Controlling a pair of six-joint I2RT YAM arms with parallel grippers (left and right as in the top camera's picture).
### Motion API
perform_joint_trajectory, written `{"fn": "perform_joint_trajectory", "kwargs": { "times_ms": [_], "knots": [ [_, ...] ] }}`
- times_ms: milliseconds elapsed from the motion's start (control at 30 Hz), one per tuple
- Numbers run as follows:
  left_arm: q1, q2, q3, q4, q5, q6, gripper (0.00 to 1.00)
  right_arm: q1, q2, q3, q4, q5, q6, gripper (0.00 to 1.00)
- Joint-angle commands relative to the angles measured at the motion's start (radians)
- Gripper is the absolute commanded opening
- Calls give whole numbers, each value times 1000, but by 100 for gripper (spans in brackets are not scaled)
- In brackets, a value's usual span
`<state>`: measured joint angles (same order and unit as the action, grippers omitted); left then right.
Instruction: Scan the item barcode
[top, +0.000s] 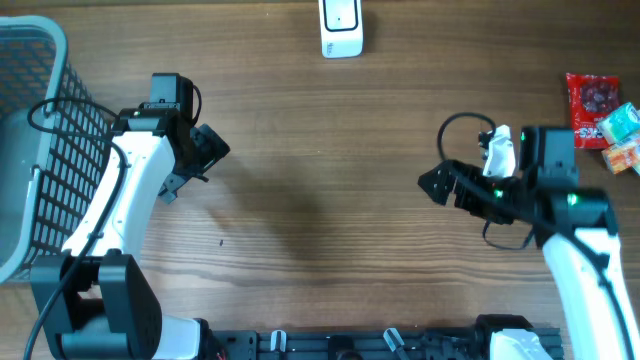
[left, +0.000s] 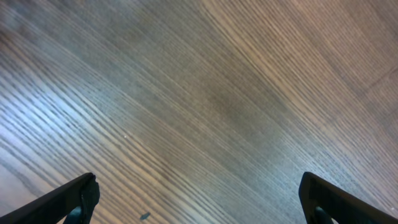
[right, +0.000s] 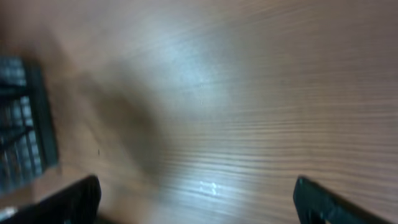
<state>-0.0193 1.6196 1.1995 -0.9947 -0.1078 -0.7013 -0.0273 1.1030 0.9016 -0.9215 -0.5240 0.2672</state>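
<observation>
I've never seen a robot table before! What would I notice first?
Probably the two arms: the left gripper and right gripper are both open and empty over the wooden table. Then the grey basket at the left edge, the white scanner at the top, and the colourful packets at the right edge.

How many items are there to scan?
3, clustered at far right: red packet, green box beside it, orange pack nearer the robot. More may be off-frame.
</observation>
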Motion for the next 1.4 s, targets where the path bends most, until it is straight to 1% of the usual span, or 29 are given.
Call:
{"fn": "perform_joint_trajectory", "kwargs": {
  "times_ms": [0,33,67,133,200,300,367,433,600,767,867,900,967,1000,1033,1133,1167,1200,1233,1267,1300,1367],
  "knots": [
    [5,6,-3,-1,-6,-14,100,2,-262,-250,316,-229,-246,100],
    [5,6,-3,-1,-6,-14,100,2,-360,-339,434,-290,-306,100],
    [5,6,-3,-1,-6,-14,100,2,-479,-446,566,-364,-407,100],
    [5,6,-3,-1,-6,-13,100,2,-612,-564,694,-423,-504,100],
    [5,6,-3,-1,-6,-13,100,2,-713,-642,772,-424,-503,100],
    [5,6,-3,-1,-6,-13,100,2,-821,-705,852,-410,-504,100],
    [5,6,-3,-1,-6,-14,100,2,-897,-737,863,-392,-503,100],
    [5,6,-3,-1,-6,-13,100,2,-956,-773,889,-389,-504,100],
    [5,6,-3,-1,-5,-14,100,2,-1100,-898,1036,-378,-504,100],
    [5,6,-3,-1,-6,-13,100,3,-1100,-897,1044,-292,-503,100],
    [5,6,-3,-1,-6,-13,100,36,-1101,-897,1019,-119,-485,100],
    [5,6,-3,-1,-6,-14,100,42,-1101,-897,990,-30,-421,100],
    [5,6,-3,-1,-6,-13,100,42,-1101,-897,954,57,-376,100],
    [5,6,-3,-1,-6,-13,100,39,-1101,-897,954,118,-405,100],
    [5,6,-3,-1,-6,-14,100,39,-1101,-897,953,170,-466,100],
    [5,6,-3,-1,-6,-14,100,39,-1101,-897,951,188,-612,100],
    [5,6,-3,-1,-6,-14,100,39,-1101,-897,950,188,-623,100],
    [5,6,-3,-1,-6,-13,100,32,-1101,-897,950,183,-620,100],
    [5,6,-3,-1,-6,-14,100,23,-1101,-897,949,191,-589,100],
    [5,6,-3,-1,-6,-14,100,3,-1101,-897,946,213,-497,100],
    [5,6,-3,-1,-6,-14,100,-36,-1101,-896,935,297,-337,100],
    [5,6,-3,-1,-6,-14,100,-56,-1101,-896,930,357,-179,100]
  ]
}}
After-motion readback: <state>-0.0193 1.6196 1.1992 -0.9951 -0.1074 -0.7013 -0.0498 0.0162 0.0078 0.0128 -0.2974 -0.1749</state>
